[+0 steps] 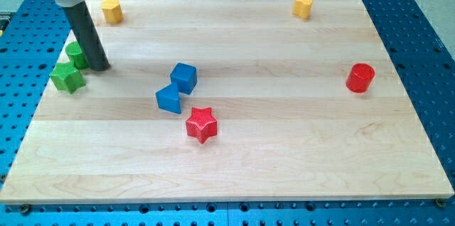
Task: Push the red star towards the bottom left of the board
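Observation:
The red star (201, 124) lies on the wooden board (284, 162), a little left of the middle and towards the view's bottom. My tip (100, 66) rests on the board at the view's left, far from the star, up and to its left. The tip stands right beside a green round block (77, 55) and just above right of a green star (67, 77). Two blue blocks lie between the tip and the red star: a blue cube (184, 77) and a blue wedge-like block (169, 99) just up and left of the star.
A yellow block (111, 11) sits at the view's top left and a yellow heart-shaped block at the top right. A red cylinder (360, 77) stands near the right edge. The board lies on a blue perforated table (419, 13).

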Controlling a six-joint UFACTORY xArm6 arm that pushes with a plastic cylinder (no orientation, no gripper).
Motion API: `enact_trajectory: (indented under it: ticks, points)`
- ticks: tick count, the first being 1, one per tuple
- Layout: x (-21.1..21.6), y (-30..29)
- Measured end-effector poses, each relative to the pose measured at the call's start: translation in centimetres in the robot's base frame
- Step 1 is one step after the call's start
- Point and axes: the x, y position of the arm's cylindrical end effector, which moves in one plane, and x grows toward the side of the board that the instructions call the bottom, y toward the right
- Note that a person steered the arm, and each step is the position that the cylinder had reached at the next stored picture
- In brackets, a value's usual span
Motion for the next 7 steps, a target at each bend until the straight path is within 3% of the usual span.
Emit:
enact_trajectory:
  ticks: [2,3,4,5,6,7]
  points:
    - [-2.3,13.0]
    - [-0.8,20.1]
    - [4.9,24.0]
    - [11.6,23.7]
    - [14.0,19.9]
    - [14.0,11.6]
